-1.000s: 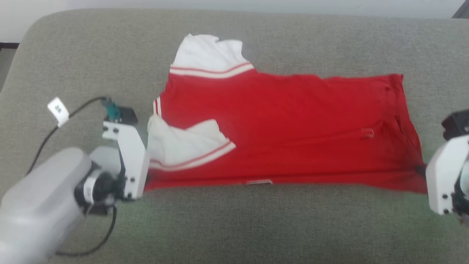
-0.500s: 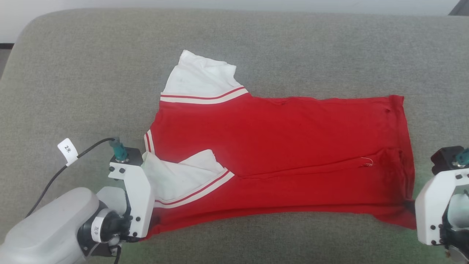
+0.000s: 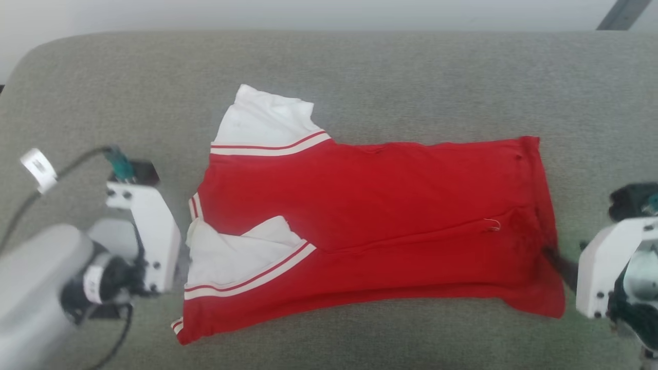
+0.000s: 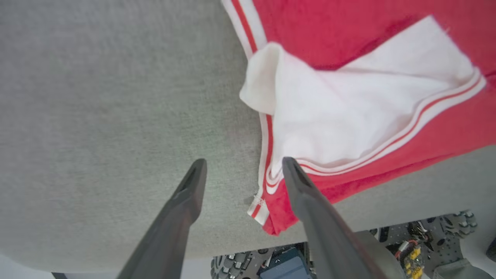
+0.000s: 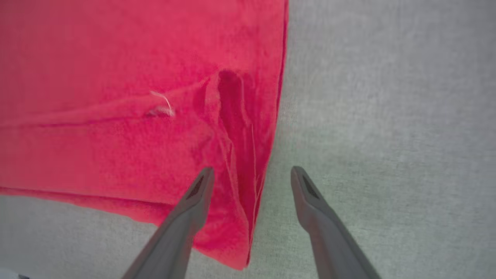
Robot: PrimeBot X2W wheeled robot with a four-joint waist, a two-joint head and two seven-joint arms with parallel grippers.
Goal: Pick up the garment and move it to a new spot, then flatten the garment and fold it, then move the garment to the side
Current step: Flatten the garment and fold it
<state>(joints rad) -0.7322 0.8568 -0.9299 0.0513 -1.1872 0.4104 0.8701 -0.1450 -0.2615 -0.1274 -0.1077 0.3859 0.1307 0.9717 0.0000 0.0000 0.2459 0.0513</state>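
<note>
The garment (image 3: 390, 205) lies flat on the grey cushion (image 3: 411, 82), a red body with a white sleeve (image 3: 267, 123) at the far left and another sleeve (image 3: 236, 257) folded onto the red near the front left. My left gripper (image 4: 244, 166) is open just off the garment's (image 4: 348, 116) striped front-left corner, holding nothing; its white wrist mount (image 3: 146, 226) stands left of the shirt. My right gripper (image 5: 252, 172) is open above the garment's (image 5: 97, 77) right hem edge, with a dark finger (image 3: 560, 264) at that corner.
A black cable with a white tag (image 3: 38, 169) runs to the left wrist. The cushion's front edge (image 4: 232, 252) is close behind the left fingers, with robot base parts (image 4: 286, 267) below it. Bare grey cushion (image 5: 387, 97) extends to the right of the hem.
Both grippers have opened and let go of the garment's front corners. The left arm has risen a little. The head camera has shifted, so the shirt sits lower in the picture.
</note>
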